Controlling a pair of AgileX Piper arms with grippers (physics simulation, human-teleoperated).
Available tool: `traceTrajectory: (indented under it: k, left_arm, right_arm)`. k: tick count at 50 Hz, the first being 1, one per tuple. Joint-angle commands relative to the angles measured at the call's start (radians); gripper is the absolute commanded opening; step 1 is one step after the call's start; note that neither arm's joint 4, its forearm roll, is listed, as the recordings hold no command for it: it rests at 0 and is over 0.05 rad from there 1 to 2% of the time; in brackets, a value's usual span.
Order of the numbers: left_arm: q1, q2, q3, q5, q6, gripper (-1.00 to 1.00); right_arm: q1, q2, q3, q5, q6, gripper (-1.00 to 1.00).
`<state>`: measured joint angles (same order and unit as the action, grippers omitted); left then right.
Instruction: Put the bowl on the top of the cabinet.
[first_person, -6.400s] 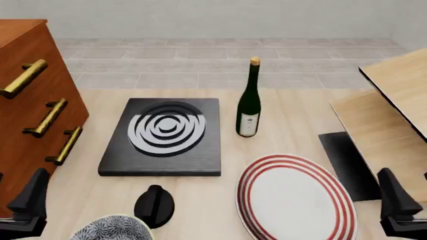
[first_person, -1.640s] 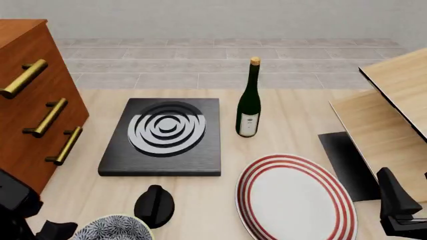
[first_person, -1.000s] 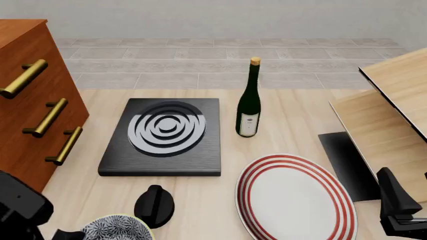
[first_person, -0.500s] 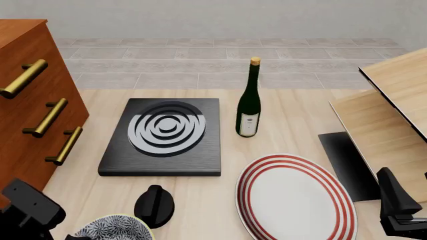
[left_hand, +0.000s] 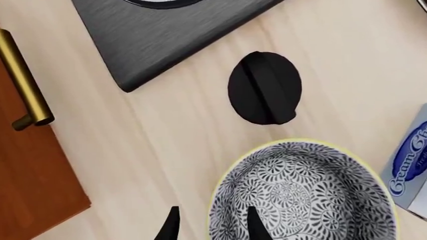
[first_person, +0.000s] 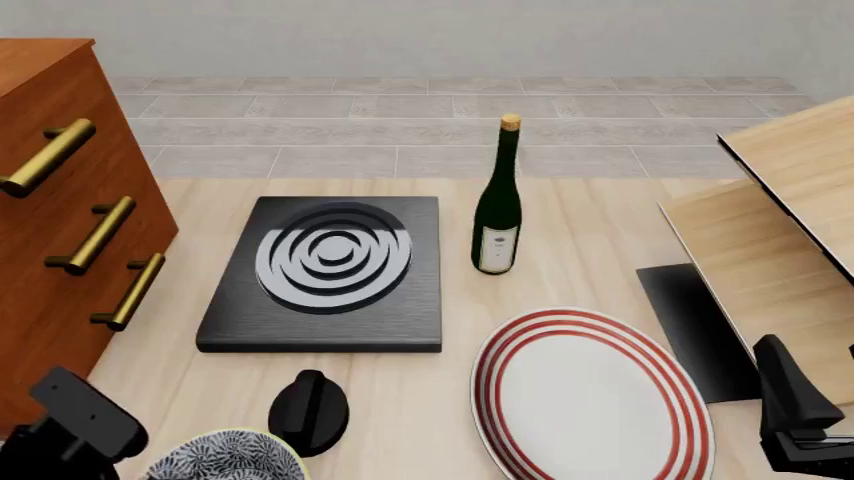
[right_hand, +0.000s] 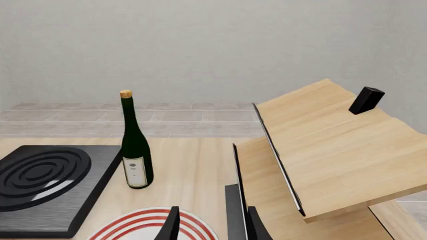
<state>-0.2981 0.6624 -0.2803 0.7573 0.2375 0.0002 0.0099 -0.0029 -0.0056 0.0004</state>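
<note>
The bowl (left_hand: 300, 200), small with a dense blue-and-white floral pattern and a pale rim, stands on the table at the near left edge (first_person: 227, 458). My left gripper (left_hand: 212, 227) is open and straddles its rim, with one fingertip inside the bowl and the other outside. In the front view the left gripper (first_person: 83, 430) is a dark body just left of the bowl. The reddish-brown cabinet (first_person: 54, 220) with brass handles rises at the far left, and its top is mostly out of frame. My right gripper (first_person: 798, 410) is open and idle at the near right.
A black round knob (first_person: 310, 410) lies just beyond the bowl, and a black hob (first_person: 327, 270) lies farther back. A red-ringed plate (first_person: 587, 395), a green bottle (first_person: 498, 200) and light-wood boards (first_person: 787, 230) fill the middle and right. A blue-and-white carton (left_hand: 410, 160) sits beside the bowl.
My left arm has come down from its resting pose to the bowl and shifted slightly over the last second. The bowl and the right arm have not moved.
</note>
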Motion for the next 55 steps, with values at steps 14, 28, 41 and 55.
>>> traceTrajectory:
  k: [14,28,41,55]
  left_arm:
    - [0.031,0.042,0.049,-0.072,0.048,1.00]
    - [0.034,0.062,0.069,-0.105,0.058,1.00]
    - [0.038,0.088,0.099,-0.152,0.062,1.00]
    - [0.050,0.135,0.124,-0.209,0.076,1.00]
  right_arm:
    - [0.000,0.000,0.000,0.000,0.000,1.00]
    - [0.000,0.000,0.000,0.000,0.000,1.00]
    - [0.000,0.000,0.000,0.000,0.000,1.00]
    - [0.000,0.000,0.000,0.000,0.000,1.00]
